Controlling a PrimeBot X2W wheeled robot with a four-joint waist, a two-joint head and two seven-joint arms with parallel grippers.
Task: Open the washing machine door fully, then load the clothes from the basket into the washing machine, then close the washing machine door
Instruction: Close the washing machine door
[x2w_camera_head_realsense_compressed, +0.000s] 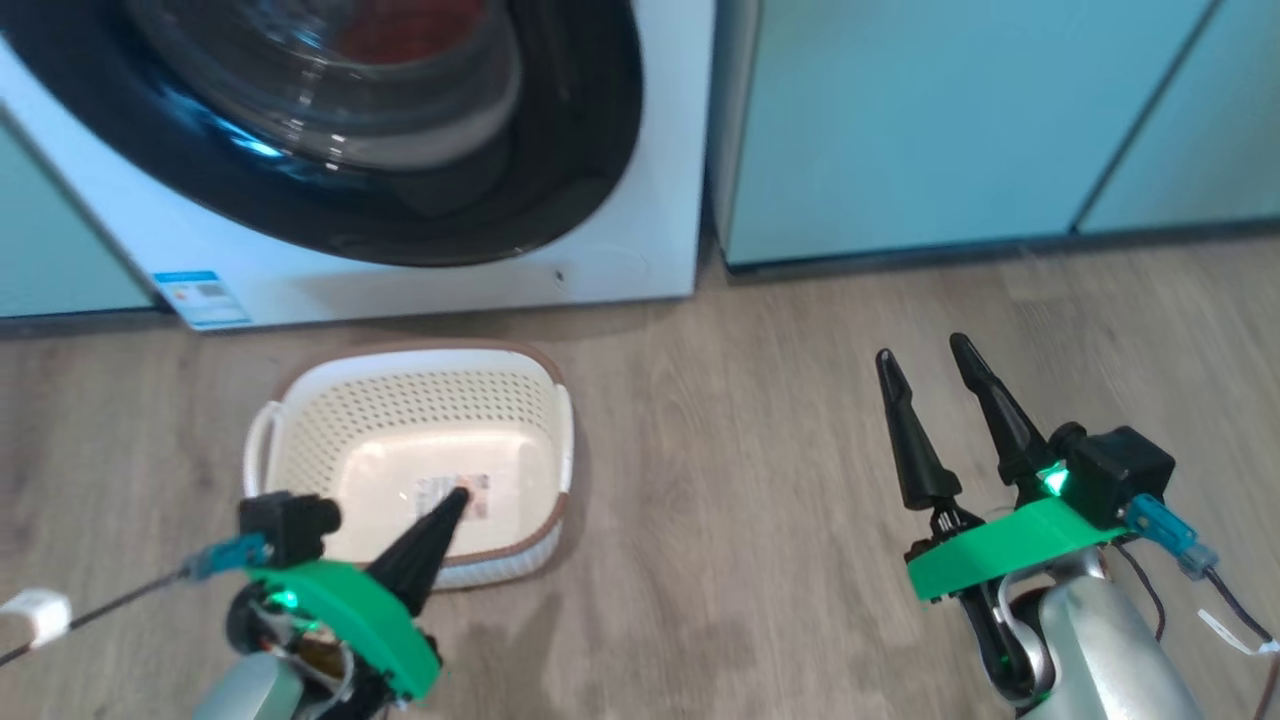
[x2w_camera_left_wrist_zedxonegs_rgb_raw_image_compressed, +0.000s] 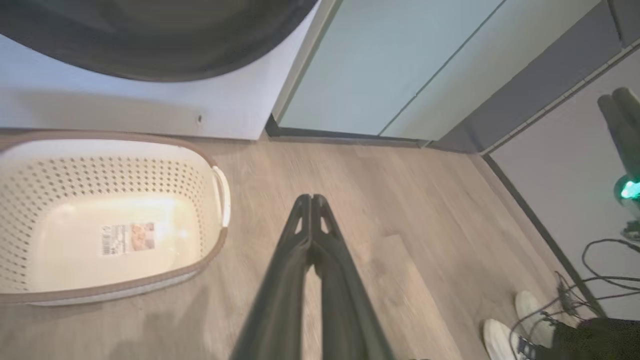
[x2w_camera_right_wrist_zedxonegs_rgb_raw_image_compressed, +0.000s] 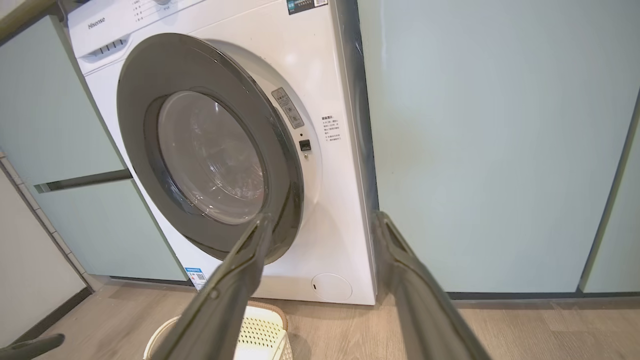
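One washing machine (x2w_camera_head_realsense_compressed: 670, 150) is being shown at the upper left of the head view, with its one washing machine door (x2w_camera_head_realsense_compressed: 560, 190) in front of the opening. In the right wrist view the door's right edge is being held off the white front, and one latch hole (x2w_camera_right_wrist_zedxonegs_rgb_raw_image_compressed: 304, 145) is being left uncovered beside it. The door is ajar, not swung wide. Red of the clothes (x2w_camera_head_realsense_compressed: 405, 30) is being seen through the glass (x2w_camera_head_realsense_compressed: 330, 90) at the top edge of the frame; how many garments there are cannot be told.

One basket (x2w_camera_head_realsense_compressed: 420, 400) is sitting on the wooden floor (x2w_camera_head_realsense_compressed: 750, 450) just in front of the machine, left of centre, with one label sticker (x2w_camera_left_wrist_zedxonegs_rgb_raw_image_compressed: 128, 238) being shown on its bare bottom. Two white side handles (x2w_camera_head_realsense_compressed: 262, 440) are being counted, one at each end.

The left gripper (x2w_camera_head_realsense_compressed: 455, 497) is being seen at the lower left, its jaws pressed together with nothing between them. In the left wrist view it is pointing over the floor beside the basket. The right gripper (x2w_camera_head_realsense_compressed: 923, 352), at the lower right, is hanging above the floor well apart from the basket, its jaws spread wide and gripping nothing.

One blue sticker (x2w_camera_head_realsense_compressed: 200, 298) and one round filter cover (x2w_camera_right_wrist_zedxonegs_rgb_raw_image_compressed: 331, 287) are being shown low on the machine's front. Pale teal cabinets (x2w_camera_head_realsense_compressed: 950, 120) are flanking the machine on both sides. Two white shoes (x2w_camera_left_wrist_zedxonegs_rgb_raw_image_compressed: 531, 306) of a person are being seen at the lower right of the left wrist view.
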